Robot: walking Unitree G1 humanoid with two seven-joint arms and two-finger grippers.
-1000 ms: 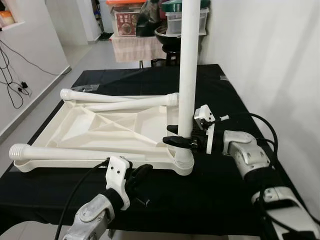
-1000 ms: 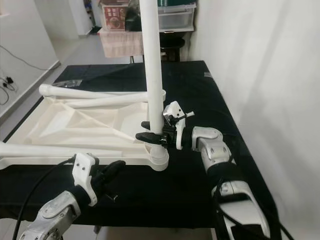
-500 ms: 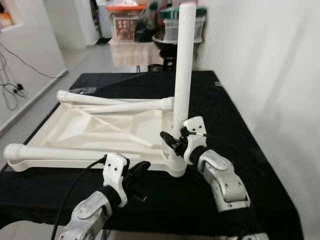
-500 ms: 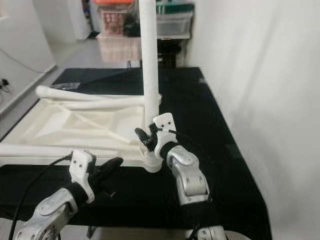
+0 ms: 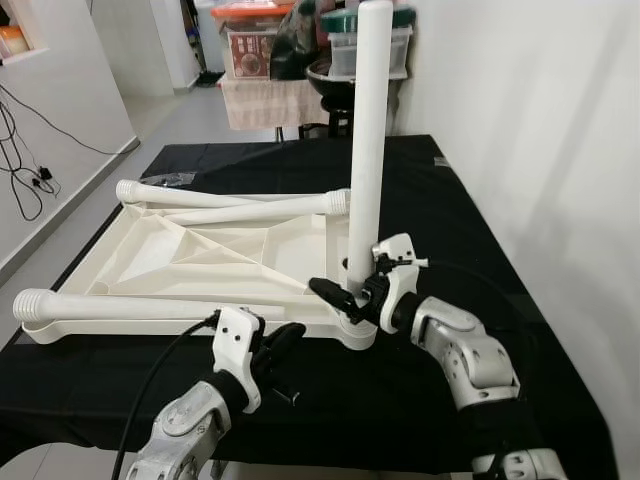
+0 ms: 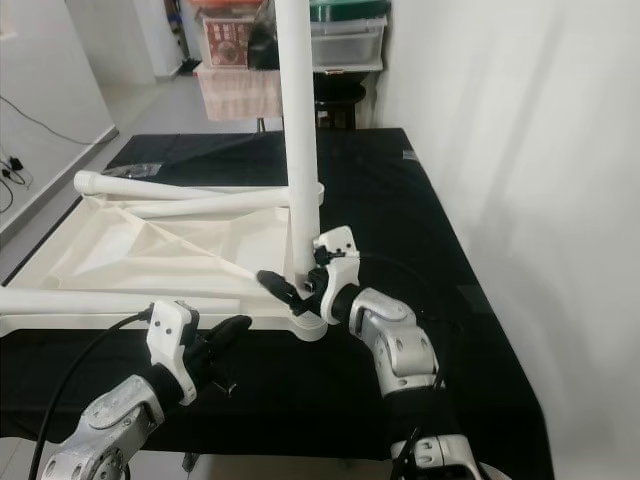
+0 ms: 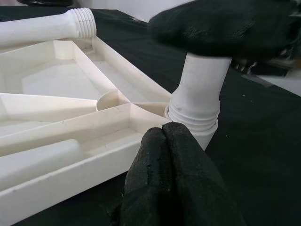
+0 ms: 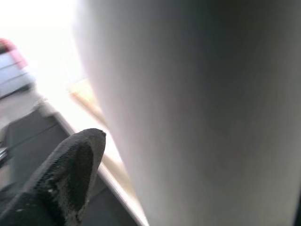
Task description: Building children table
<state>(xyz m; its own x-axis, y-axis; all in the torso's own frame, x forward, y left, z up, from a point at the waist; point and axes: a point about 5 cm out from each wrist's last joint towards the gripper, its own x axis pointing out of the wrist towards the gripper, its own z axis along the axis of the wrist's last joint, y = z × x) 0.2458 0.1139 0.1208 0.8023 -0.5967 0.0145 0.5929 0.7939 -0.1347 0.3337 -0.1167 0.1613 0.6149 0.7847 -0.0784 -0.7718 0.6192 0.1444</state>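
Observation:
An upturned white plastic table top (image 5: 200, 255) lies on a black-covered table (image 5: 450, 200). One white leg (image 5: 366, 130) stands upright in the near right corner socket (image 7: 194, 123). My right gripper (image 5: 345, 292) is open around this leg just above the socket, with one black finger (image 8: 70, 174) showing beside the leg. My left gripper (image 5: 283, 338) is shut and holds nothing; it hovers at the top's front edge, pointing at the socket. Another leg (image 5: 150, 305) lies along the front rim. Two more legs (image 5: 240, 203) lie across the back of the top.
A white wall runs close along the right side of the table. Storage boxes (image 5: 250, 40) and a dark stool (image 5: 335, 80) stand beyond the far end. Cables (image 5: 25, 150) trail on the floor at the left. A clear plastic bag (image 5: 170, 178) lies at the back left.
My right arm has swung from the right side to the front, and its gripper has turned around the leg and dropped closer to the socket. The left gripper has stayed put.

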